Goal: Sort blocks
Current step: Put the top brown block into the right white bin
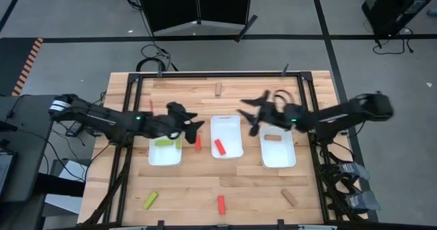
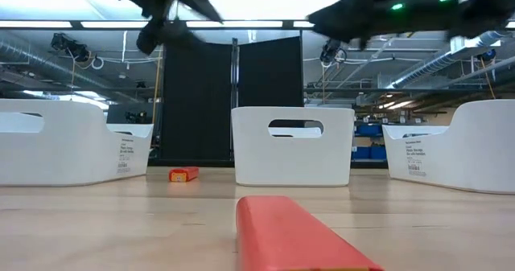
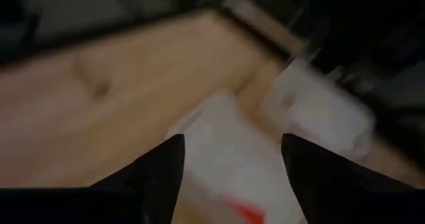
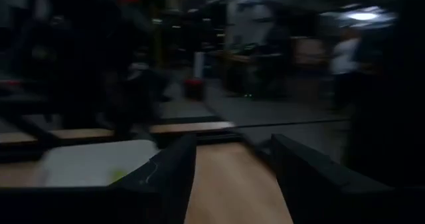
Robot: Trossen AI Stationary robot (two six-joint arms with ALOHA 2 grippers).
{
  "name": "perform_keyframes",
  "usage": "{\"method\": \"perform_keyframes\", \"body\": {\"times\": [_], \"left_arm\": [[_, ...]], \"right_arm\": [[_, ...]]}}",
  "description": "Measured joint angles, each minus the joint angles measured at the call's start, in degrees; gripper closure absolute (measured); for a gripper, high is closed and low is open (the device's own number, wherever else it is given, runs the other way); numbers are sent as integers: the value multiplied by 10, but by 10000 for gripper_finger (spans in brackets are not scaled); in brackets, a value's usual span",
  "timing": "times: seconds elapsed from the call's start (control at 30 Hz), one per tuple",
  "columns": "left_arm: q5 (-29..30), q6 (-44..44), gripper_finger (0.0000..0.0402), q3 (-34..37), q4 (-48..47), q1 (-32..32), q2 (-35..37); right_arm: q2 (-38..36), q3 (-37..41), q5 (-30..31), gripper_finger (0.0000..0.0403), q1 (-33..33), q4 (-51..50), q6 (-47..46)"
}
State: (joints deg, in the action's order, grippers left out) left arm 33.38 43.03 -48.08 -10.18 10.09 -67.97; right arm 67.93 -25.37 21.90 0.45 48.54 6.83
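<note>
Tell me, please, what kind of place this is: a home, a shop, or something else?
Probably a robotics lab or workshop in an industrial hall. The low view shows exposed ceiling pipes and strip lights. The high view shows a wooden table on a grey floor with black tape lines and loose cables.

Both arms are built of dark, near-black segments joined in a chain. The left arm (image 1: 109, 119) carries a pale grey-white band near its base end and a small green light partway along. The right arm (image 1: 341, 115) has a rounded dark joint housing at its outer end and a green light close to the wrist; a dark cable loops above that wrist. Each gripper ends in two tapered black fingers (image 3: 156, 177), matte and smooth, seen also in the right wrist view (image 4: 302, 167).
</note>
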Motion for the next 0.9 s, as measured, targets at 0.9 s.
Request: {"method": "perform_keyframes", "body": {"times": [0.9], "left_arm": [[-183,265,188,-293,-459,-34,-351]], "right_arm": [[-277,16,260,157,-150,-301,76]]}}
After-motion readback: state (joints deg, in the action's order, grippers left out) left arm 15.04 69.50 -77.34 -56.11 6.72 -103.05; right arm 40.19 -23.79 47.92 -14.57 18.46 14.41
